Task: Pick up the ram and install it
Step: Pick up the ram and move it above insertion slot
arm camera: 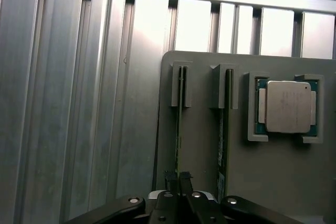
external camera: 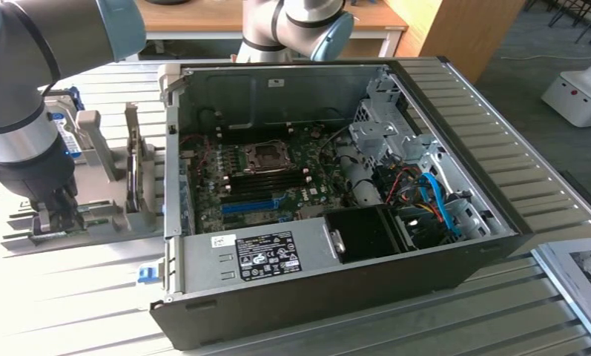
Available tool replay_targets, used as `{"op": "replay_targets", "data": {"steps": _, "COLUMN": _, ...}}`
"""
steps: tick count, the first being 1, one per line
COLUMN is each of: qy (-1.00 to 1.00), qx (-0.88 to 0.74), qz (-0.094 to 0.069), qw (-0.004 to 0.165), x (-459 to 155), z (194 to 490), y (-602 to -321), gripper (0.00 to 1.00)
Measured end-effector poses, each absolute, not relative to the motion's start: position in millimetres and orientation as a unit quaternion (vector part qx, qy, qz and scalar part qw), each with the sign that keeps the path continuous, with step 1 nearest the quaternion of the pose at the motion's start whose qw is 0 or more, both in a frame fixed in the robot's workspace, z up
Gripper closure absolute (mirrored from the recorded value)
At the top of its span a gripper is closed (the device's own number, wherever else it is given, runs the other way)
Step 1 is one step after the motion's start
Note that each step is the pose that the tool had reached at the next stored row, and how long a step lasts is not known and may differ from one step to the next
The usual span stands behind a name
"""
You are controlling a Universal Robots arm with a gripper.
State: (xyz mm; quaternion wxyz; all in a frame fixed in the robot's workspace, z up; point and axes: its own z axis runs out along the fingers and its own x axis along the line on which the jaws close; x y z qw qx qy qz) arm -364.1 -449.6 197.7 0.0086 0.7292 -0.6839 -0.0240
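1. Ram (arm camera: 178,129) stands on its long edge in a slot of a grey holder (arm camera: 199,156). It is in the slot farther from the processor chip (arm camera: 286,106), and a second stick (arm camera: 221,145) stands in the slot between them.
2. In the exterior view the holder sits at the left of the frame on the slatted metal table (external camera: 532,148). It is just beside the open computer case (external camera: 374,289), whose motherboard (external camera: 265,178) lies at the centre of the frame.
3. The gripper (arm camera: 177,178) is down over the holder with its fingertips drawn close together, one on each face of the stick. By the look of it, it is clenched on the ram. The ram sits in its slot, not lifted. How far along the stick the hold lies cannot be told.
4. Handling, as a judgement: the ram is light and stiff, but thin and fragile. It should bear a pinch on its flat faces, not a twist or a sideways bend.
5. Where to hold, as a judgement: across the two faces near the free upper edge, clear of the contact edge seated in the slot. A hold near the middle would carry it level, while one toward an end may let it tilt.
6. Risk, as a judgement: the smooth faces could slip between narrow fingertips, and a skewed stick could bind in the holder's slot.
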Motion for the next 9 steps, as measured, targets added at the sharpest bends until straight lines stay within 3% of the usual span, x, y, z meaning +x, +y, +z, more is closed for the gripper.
{"op": "replay_targets", "data": {"steps": 9, "qy": -0.694, "qx": 0.719, "qz": -0.024, "qw": 0.008, "x": -364.1, "z": 197.6, "y": -449.6, "gripper": 0.88}}
